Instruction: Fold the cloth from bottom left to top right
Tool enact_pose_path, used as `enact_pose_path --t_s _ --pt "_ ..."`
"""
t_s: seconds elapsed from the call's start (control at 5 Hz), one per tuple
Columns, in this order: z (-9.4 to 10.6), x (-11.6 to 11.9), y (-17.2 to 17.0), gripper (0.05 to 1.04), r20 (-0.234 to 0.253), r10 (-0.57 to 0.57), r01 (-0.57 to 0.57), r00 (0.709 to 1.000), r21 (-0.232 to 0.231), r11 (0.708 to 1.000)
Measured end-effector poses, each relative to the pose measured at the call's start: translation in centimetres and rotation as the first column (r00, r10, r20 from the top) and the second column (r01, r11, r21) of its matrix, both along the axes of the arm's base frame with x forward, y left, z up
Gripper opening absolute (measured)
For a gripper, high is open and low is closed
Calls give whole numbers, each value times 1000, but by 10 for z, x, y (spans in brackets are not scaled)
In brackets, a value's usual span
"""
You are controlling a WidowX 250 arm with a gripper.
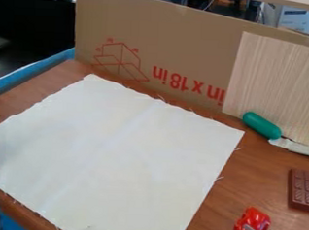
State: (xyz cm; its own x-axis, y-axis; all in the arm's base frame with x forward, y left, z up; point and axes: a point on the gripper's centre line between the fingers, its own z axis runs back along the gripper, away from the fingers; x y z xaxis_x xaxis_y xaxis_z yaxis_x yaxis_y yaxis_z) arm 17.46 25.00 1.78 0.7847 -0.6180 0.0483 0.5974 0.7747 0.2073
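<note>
A white cloth (116,154) lies flat on the wooden table (262,159), its lower-left corner (5,183) diagonally across from the upper-right corner (236,134), while the opening, hold and bearing of the pincer cannot be told.

One cloth (116,151), one car (252,225), one chocolate bar (302,190), one green handle (262,125).

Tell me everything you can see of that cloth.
The cream cloth looks like thin woven cotton, roughly square, with frayed edges and loose threads. It lies spread flat and unfolded on the brown wooden table, one faint crease running across it, its far edge near the cardboard panel. The picture cuts off its nearest part.
</note>
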Motion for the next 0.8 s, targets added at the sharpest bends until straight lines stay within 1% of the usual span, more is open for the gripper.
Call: enact_pose_path --t_s 0.2,0.4,0.6,0.8 --pt "0 1 4 1001 -11 -18 18 1000 -6 1000" --pt "-6 -1 12 1001 -19 -25 25 1000 -15 1000" --pt "-13 0 17 959 -35 -31 30 999 -34 999" --pt "-16 0 19 670 -66 -29 25 997 -67 997"
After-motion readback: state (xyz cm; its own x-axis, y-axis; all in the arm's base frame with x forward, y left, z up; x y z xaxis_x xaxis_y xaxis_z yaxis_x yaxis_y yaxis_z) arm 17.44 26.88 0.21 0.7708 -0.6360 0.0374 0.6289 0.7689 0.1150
